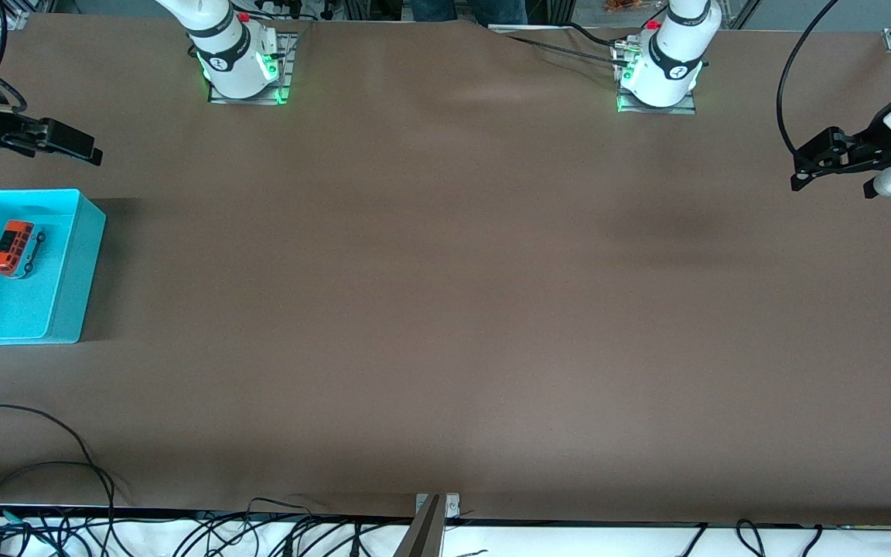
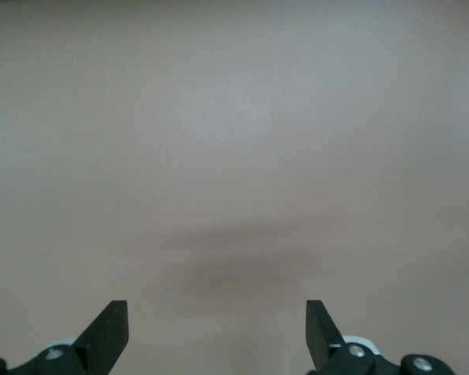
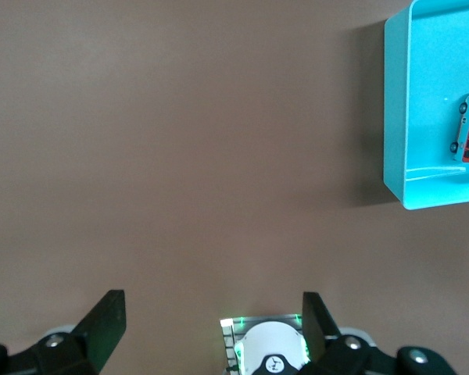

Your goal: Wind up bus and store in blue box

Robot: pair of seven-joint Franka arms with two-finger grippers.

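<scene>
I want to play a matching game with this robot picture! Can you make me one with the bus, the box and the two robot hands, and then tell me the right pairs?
Things:
1. bus
2. blue box
3. left gripper
4. right gripper

Places or states:
A. open, over bare table at the left arm's end
B. lying inside the box
C. open, up in the air near the box
D. on the table at the right arm's end

Pairs: 1-B, 2-D, 3-A, 4-C

bus [image 1: 12, 247] in blue box [image 1: 74, 271] (open-topped)
</scene>
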